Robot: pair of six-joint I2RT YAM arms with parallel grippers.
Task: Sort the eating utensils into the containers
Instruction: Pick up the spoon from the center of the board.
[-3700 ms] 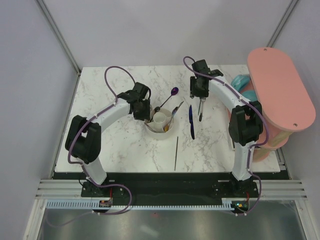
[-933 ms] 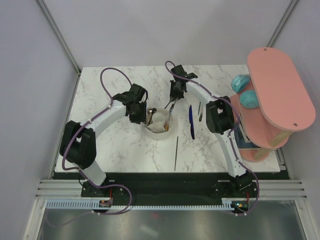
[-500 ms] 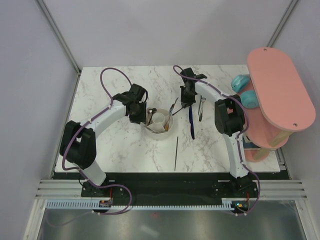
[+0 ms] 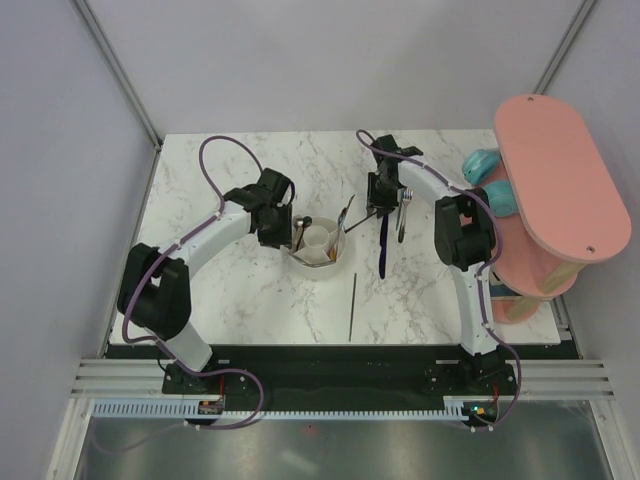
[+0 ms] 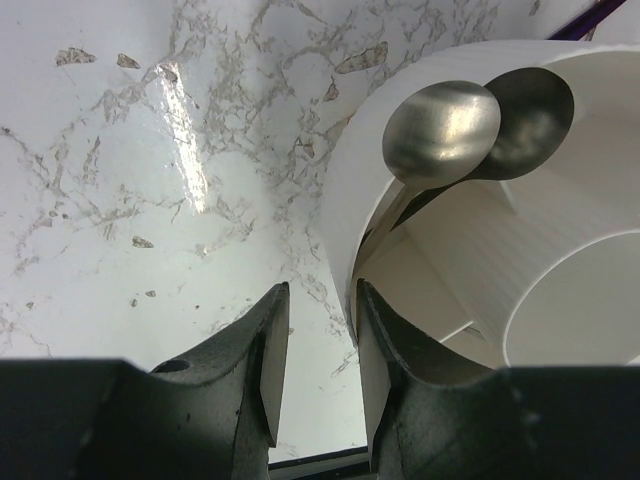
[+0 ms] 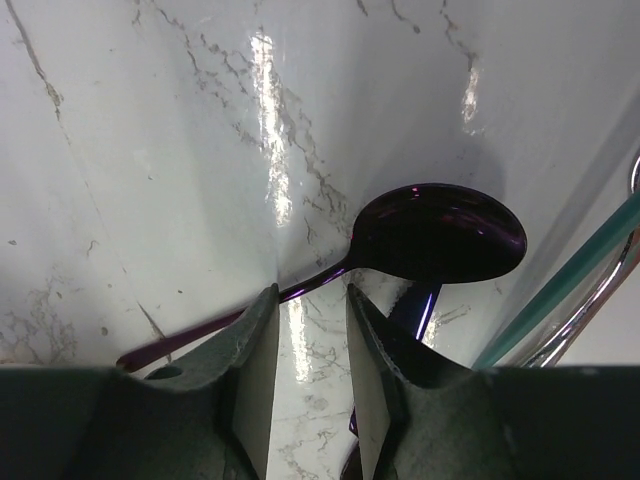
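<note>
The white round holder (image 4: pixel 322 246) stands mid-table; in the left wrist view (image 5: pixel 350 200) two silver spoon bowls (image 5: pixel 442 124) lean on its rim. My left gripper (image 4: pixel 276 226) (image 5: pixel 320 305) is open, its jaws straddling the holder's left wall. My right gripper (image 4: pixel 384 202) (image 6: pixel 308 300) is open just above the table, over the thin handle of the purple spoon (image 6: pixel 440 232). The spoon's bowl lies just past the fingertips, over a blue-handled utensil (image 4: pixel 382 248). A silver fork (image 4: pixel 402 216) and a black stick (image 4: pixel 352 305) lie on the table.
A large pink oval board (image 4: pixel 560 175) on a stand fills the right edge, with teal objects (image 4: pixel 483 163) beside it. A teal stick (image 6: pixel 560 290) and a silver wire loop (image 6: pixel 600 300) lie just right of the purple spoon. More utensils (image 4: pixel 345 214) stick out of the holder.
My right gripper went from the fork to the purple spoon beside the holder, then back right; the spoon now lies further right, by the blue-handled utensil. The left arm barely moved.
</note>
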